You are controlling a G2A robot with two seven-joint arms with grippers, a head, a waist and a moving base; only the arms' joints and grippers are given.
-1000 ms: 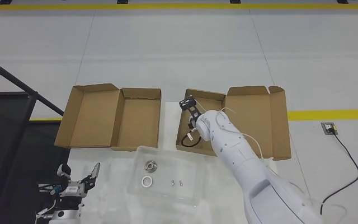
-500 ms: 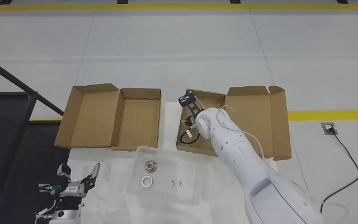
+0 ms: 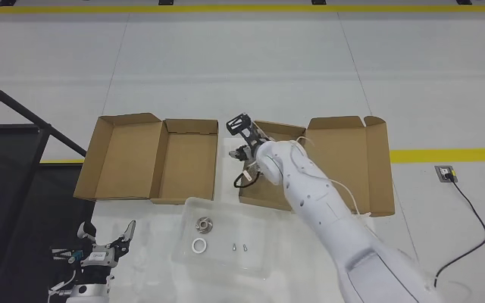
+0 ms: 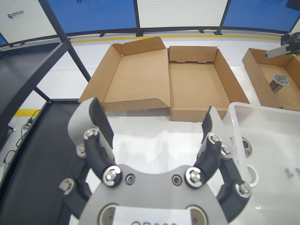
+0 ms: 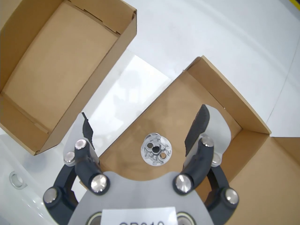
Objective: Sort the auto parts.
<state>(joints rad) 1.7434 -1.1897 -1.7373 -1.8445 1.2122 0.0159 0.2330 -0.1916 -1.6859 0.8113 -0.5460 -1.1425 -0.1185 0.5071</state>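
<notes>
Flanged metal hub (image 5: 156, 151) stands in a cardboard box (image 5: 229, 104) under the right gripper (image 5: 144, 115), jaws apart; the left gripper (image 4: 152, 108), jaws likewise apart, hovers beside the clear bin (image 4: 235, 122).

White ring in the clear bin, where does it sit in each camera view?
Top view: the white ring lies in the clear bin, toward its left end.
Left wrist view: it lies just inside the bin wall, beside the left gripper.
Right wrist view: it is out of view.
Shared landmark: the cardboard box next to the bin.
</notes>
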